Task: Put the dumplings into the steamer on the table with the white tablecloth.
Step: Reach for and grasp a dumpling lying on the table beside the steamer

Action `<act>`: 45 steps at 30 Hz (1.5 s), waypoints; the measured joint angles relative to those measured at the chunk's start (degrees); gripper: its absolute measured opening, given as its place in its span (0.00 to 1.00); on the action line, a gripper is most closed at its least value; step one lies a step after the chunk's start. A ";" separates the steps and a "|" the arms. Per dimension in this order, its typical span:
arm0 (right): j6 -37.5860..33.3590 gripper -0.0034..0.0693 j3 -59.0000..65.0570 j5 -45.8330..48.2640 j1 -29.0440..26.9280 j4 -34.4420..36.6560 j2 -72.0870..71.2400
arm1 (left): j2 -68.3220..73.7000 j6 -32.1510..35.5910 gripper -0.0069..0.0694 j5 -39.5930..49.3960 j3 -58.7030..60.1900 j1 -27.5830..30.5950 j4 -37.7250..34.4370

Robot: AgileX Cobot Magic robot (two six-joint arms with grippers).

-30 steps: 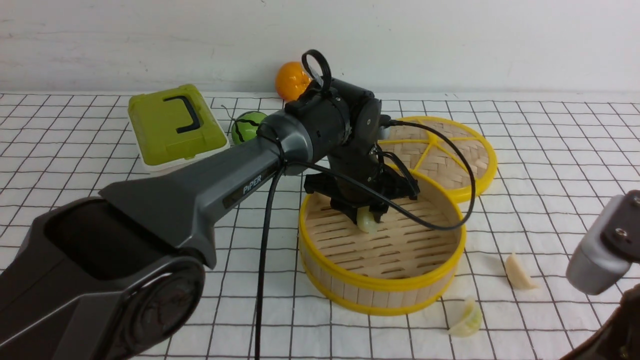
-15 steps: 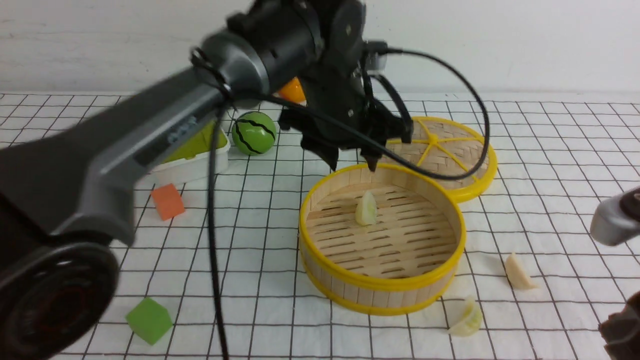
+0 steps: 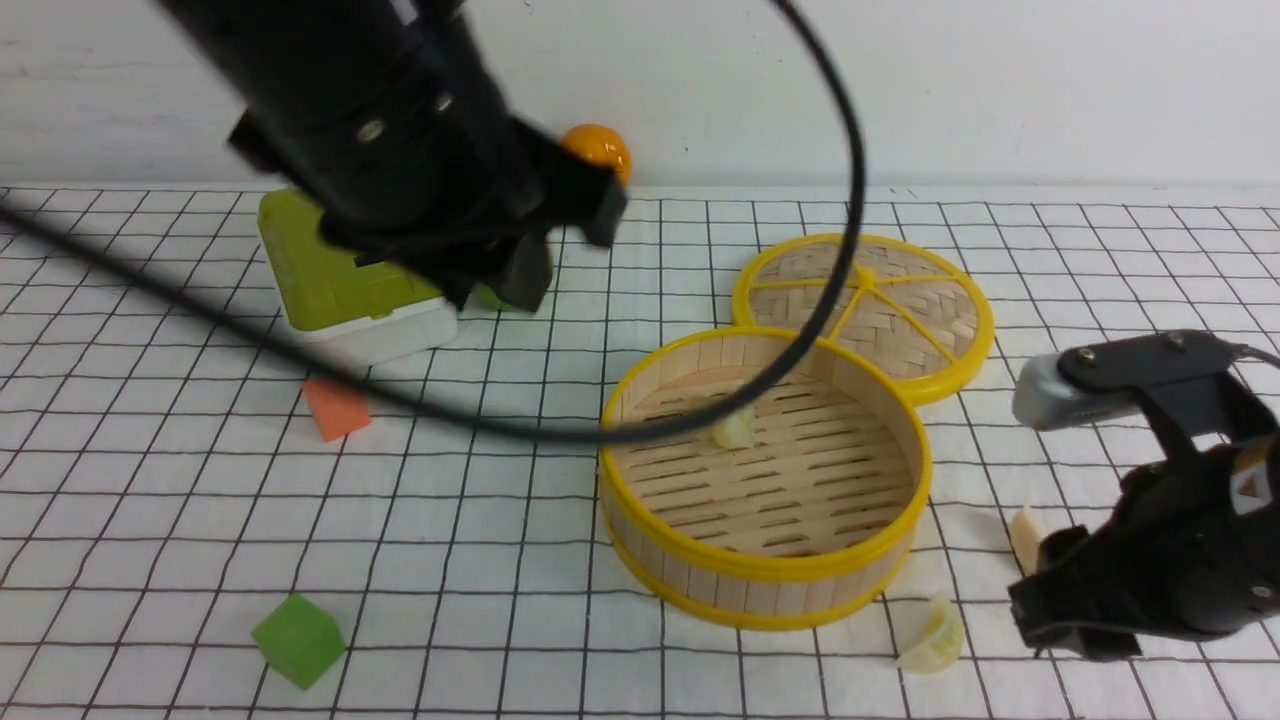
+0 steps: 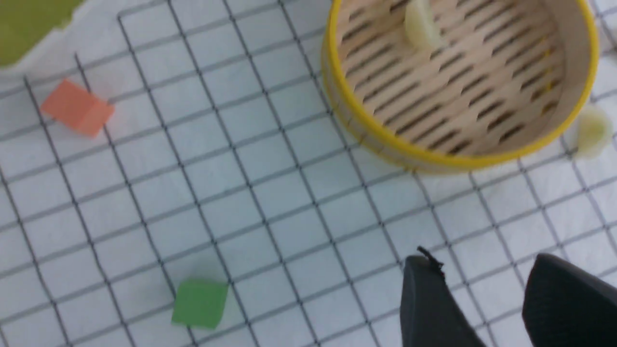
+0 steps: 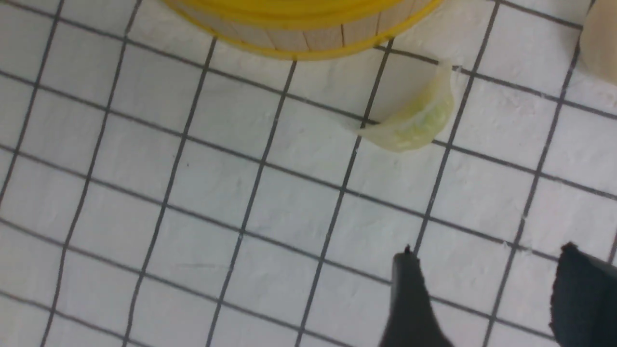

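The steamer [image 3: 765, 572] stands on the white tablecloth [image 3: 520, 560]. One dumpling [image 3: 735, 430] lies on its slatted floor. Two dumplings lie on the cloth at its near right: a greenish one [image 3: 935, 640] and a cream one [image 3: 1023, 535], which is partly behind my right gripper [image 3: 1070, 615]. That gripper is open and empty [image 5: 487, 262], well above the cloth, a short way from the greenish dumpling [image 5: 414, 125]. My left gripper [image 3: 500, 285] is open and empty [image 4: 487, 270], raised high to the left of the steamer [image 4: 366, 130].
A flat woven lid [image 3: 870, 300] lies behind the steamer. A green-lidded box [image 3: 330, 270] and an orange ball [image 3: 600, 150] are at the back left. An orange cube [image 3: 337, 410] and a green cube [image 3: 298, 640] lie on the left. The left arm's cable [image 3: 500, 425] hangs across the steamer's left rim.
My left gripper let go of a dumpling in the steamer, then rose and drew back to the left. My right gripper came in beside the two dumplings on the cloth.
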 joint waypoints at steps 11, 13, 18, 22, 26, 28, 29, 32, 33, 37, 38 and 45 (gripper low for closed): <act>9.50 0.67 -0.16 -12.96 -2.99 1.50 16.84 | -25.59 -6.57 0.39 -11.00 33.56 0.00 0.12; 10.56 0.67 -0.49 -15.02 -2.99 2.62 19.46 | -29.75 -7.73 0.39 -12.00 38.12 0.00 0.63; 10.75 0.67 -0.55 -17.18 -2.99 5.72 22.19 | -33.72 -8.97 0.40 -12.43 41.71 0.00 2.76; 10.75 0.67 -0.59 -17.35 -2.99 6.21 22.68 | -34.04 -9.90 0.40 -12.62 41.74 0.00 4.28; 10.22 0.67 -0.59 -16.99 -2.99 6.21 23.31 | -33.98 -10.08 0.40 -13.32 41.74 0.00 4.44; 10.00 0.66 -0.59 -16.77 -2.89 6.35 23.86 | -33.98 -10.08 0.40 -13.67 41.74 0.00 4.50; 10.00 0.66 -0.61 -16.77 -2.86 6.42 23.96 | -33.98 -10.08 0.40 -13.72 41.74 0.00 4.50; 9.72 0.61 -1.05 -16.19 -2.81 6.19 24.39 | -33.98 -10.08 0.40 -13.93 41.74 0.00 4.50; 9.40 0.60 -1.05 -16.00 -2.81 6.19 24.39 | -33.98 -10.08 0.40 -13.93 41.74 0.00 4.55; 7.13 0.48 -1.05 -14.54 -2.81 6.19 24.39 | -33.98 -10.08 0.40 -13.93 41.74 0.00 4.55; 6.05 0.40 -1.05 -13.72 -2.81 6.19 24.39 | -33.98 -10.08 0.40 -13.93 41.74 0.00 4.55; 0.52 0.32 -2.44 -8.41 -2.81 6.24 24.39 | -33.98 -10.08 0.40 -13.88 41.74 0.00 4.55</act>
